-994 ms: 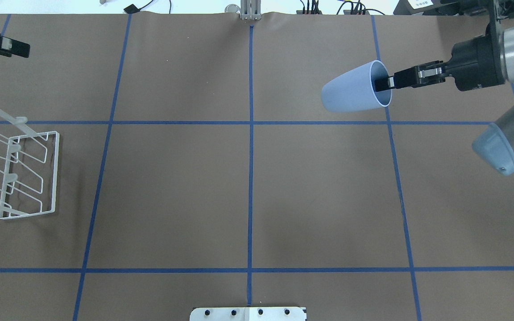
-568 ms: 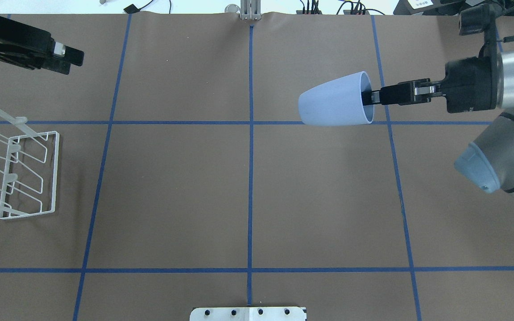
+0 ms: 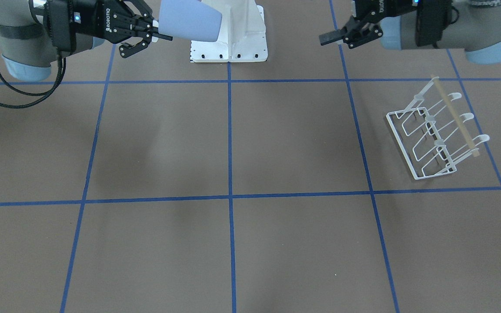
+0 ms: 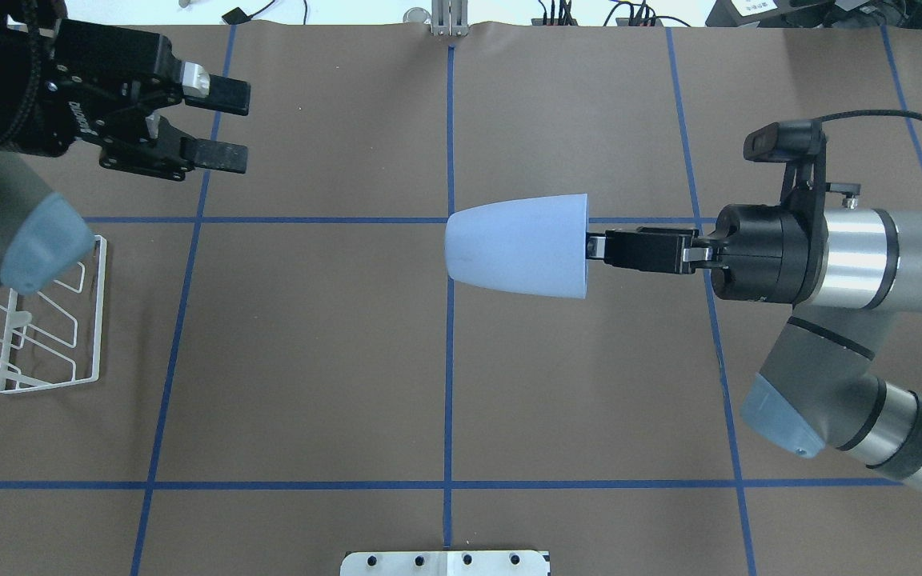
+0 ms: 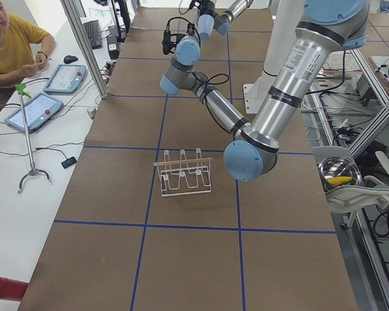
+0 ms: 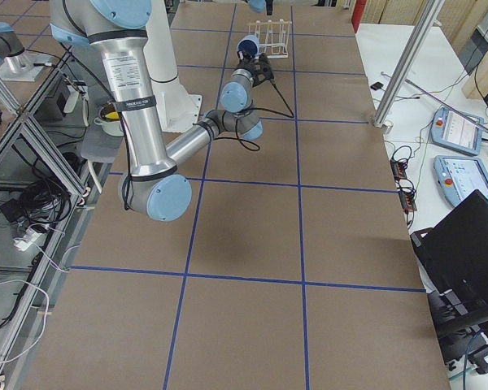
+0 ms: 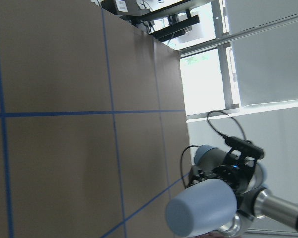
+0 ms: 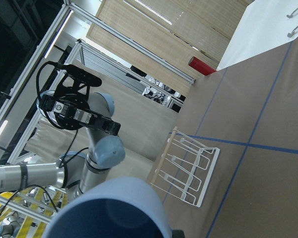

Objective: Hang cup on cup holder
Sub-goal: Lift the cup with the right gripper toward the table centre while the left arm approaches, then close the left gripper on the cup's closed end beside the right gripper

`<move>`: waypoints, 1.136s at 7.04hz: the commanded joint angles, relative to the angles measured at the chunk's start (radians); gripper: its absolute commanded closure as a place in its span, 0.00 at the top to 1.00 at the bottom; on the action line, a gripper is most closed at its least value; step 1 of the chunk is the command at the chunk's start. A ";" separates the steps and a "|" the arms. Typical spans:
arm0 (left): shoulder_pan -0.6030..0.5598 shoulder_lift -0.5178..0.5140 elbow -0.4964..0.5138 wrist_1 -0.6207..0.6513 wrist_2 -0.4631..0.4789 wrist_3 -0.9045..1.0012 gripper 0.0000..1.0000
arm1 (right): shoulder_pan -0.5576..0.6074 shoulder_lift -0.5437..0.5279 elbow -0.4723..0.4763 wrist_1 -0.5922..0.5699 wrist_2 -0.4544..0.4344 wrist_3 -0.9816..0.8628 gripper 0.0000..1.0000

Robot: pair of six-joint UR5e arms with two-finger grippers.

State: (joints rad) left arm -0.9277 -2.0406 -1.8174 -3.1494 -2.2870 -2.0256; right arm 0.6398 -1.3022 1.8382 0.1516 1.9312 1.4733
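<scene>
Moved centreward: smooth tapered cup [image 4: 517, 256], in right claw [image 4: 591, 247].

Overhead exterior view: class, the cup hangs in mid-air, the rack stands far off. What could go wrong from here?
1. The right hand pinches the cup only at its rim, the cup lying sideways; it may swivel or slip.
2. The cup holder stands at the table's far left, so a pass to the open left hand seems likely; a mistimed release could drop the cup.
3. The cup holder is thin wire; a hard push might shift it.
</scene>
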 commanded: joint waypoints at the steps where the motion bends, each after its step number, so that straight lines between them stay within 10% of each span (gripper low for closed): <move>1: 0.084 0.005 -0.002 -0.100 0.129 -0.105 0.99 | -0.110 0.000 -0.001 0.168 -0.134 0.018 0.00; 8: 0.168 0.007 -0.010 -0.103 0.127 -0.170 0.99 | -0.175 0.093 -0.051 0.169 -0.250 0.007 0.00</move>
State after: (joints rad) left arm -0.7763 -2.0341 -1.8215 -3.2515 -2.1597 -2.1947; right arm 0.4659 -1.2282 1.8051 0.3228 1.6880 1.4812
